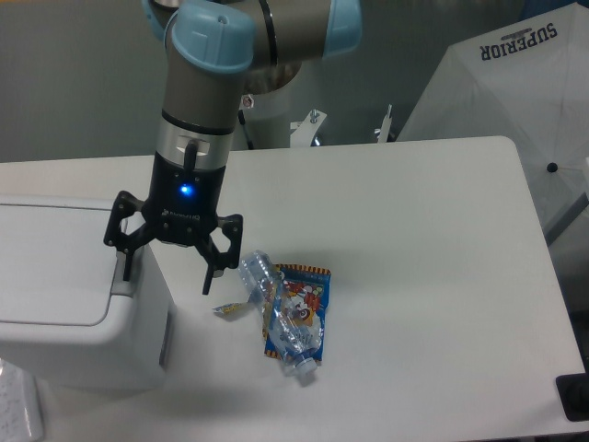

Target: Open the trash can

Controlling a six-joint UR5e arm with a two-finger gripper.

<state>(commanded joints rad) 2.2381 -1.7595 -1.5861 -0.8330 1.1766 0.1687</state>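
Observation:
The trash can (64, 304) is a large white boxy bin at the left edge of the table, with its flat inset lid down. My gripper (166, 274) is open and empty, pointing down over the bin's right edge. Its left finger (123, 262) sits at the lid's right rim, by the grey strip (118, 281); whether it touches is unclear. Its right finger (210, 274) hangs outside the bin over the table.
A crushed clear plastic bottle (276, 318) lies on a colourful snack wrapper (302, 304) just right of the gripper. A white umbrella (515, 101) stands beyond the table's far right. A dark object (572, 398) sits at the bottom right corner.

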